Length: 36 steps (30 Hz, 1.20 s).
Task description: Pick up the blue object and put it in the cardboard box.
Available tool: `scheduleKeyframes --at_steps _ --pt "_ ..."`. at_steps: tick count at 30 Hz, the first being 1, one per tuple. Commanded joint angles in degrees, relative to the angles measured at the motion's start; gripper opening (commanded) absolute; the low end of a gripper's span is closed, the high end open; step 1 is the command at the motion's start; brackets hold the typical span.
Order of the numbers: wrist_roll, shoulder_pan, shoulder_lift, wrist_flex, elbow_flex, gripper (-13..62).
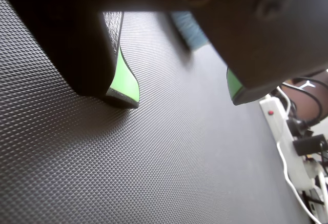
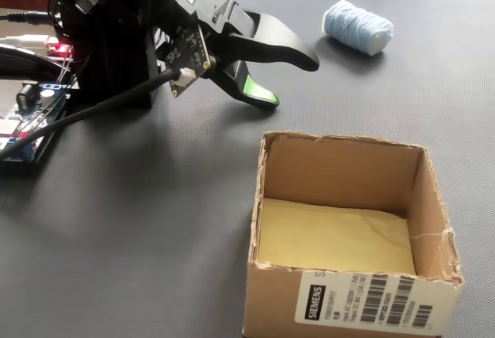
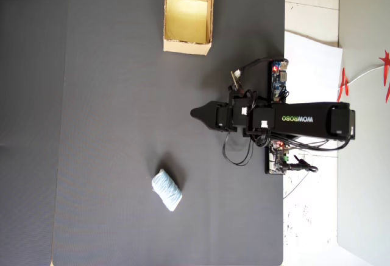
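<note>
Hovered with hand spread and empty, low over the surface, pale-blue yarn bundle far right, cardboard box near; reach toward bundle judged next.

Small pale-blue ribbed yarn bundle, oblong, is laid flat on the dark mat, untouched. Open tan cardboard box with yellowish floor is set upright, empty, well apart from the bundle.

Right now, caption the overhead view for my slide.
End effector open above the mat, between the empty cardboard box and the blue yarn roll.
</note>
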Motion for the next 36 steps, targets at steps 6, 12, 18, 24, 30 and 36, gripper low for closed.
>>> scheduleKeyframes --at_steps 6,12,18,24,30,36 --pt "1.0 0.0 4.6 5.1 2.2 34.2" --pt "1.0 -0.7 4.6 4.7 2.2 34.2" --pt "1.0 -2.5 4.7 1.7 2.1 33.8" --pt "1.3 -9.2 4.8 0.7 0.9 33.7" --pt "2.2 -16.0 4.8 0.8 -1.6 33.6" --pt "3.5 -26.3 4.9 0.8 -3.0 33.6"
